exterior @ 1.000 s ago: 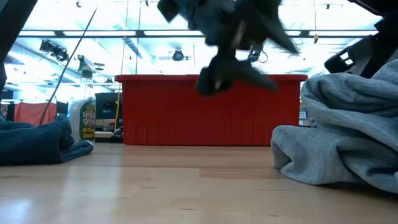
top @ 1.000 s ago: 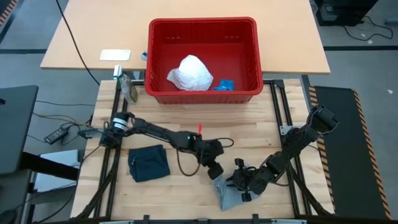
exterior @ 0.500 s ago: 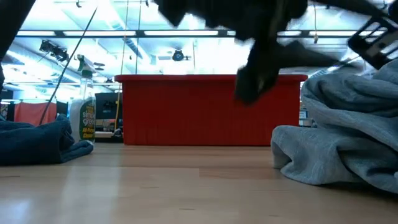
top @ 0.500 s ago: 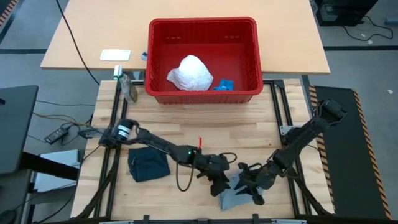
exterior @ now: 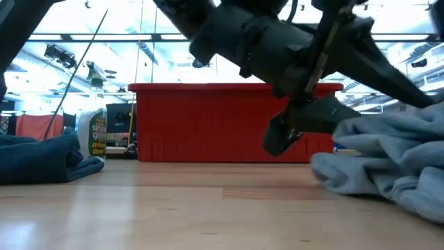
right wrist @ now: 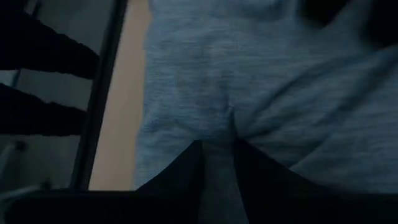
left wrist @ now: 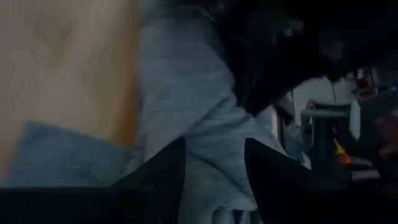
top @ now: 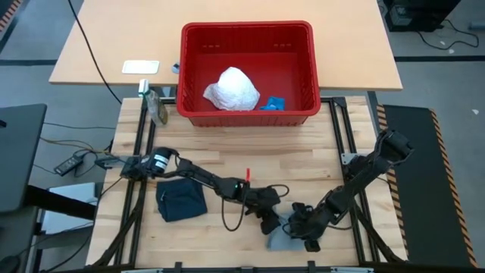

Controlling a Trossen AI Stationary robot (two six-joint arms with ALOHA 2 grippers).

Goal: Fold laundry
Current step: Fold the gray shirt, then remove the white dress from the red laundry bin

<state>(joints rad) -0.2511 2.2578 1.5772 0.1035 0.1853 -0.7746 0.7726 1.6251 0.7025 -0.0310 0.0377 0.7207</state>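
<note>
The grey cloth (top: 282, 241) lies crumpled near the table's near edge, right of centre, and shows as a low heap in the low view (exterior: 388, 160). My left gripper (top: 270, 221) is at its left side and my right gripper (top: 303, 230) at its right side. Each is shut on a bunch of it. The dark navy cloth (top: 182, 201) rests folded in a rectangle on the table to the left. The white crinkly cloth (top: 231, 89) sits inside the red basket (top: 246, 27). My left gripper (left wrist: 214, 174) has a thick ridge of the grey cloth (left wrist: 208, 143) between its two fingers, at the cloth's left side. It comes slanting down from the table's left. The cloth stays on the table. My right gripper (right wrist: 217, 171) pinches a narrow fold of the grey cloth (right wrist: 219, 140) between its two fingers, with creases running into the gap. It comes slanting down from the right. The rest of the cloth lies on the table.
The red basket (exterior: 208, 125) stands across the far edge and also holds a small blue item (top: 273, 102). A spray bottle (top: 157, 106) stands at the far left corner. Bare wood lies between the navy cloth and the basket.
My left gripper moved toward the near edge and down onto the grey cloth's left side. My right gripper shifted slightly toward the near edge at the cloth's right side. In the low view the grey heap has sunk clearly lower than before.
</note>
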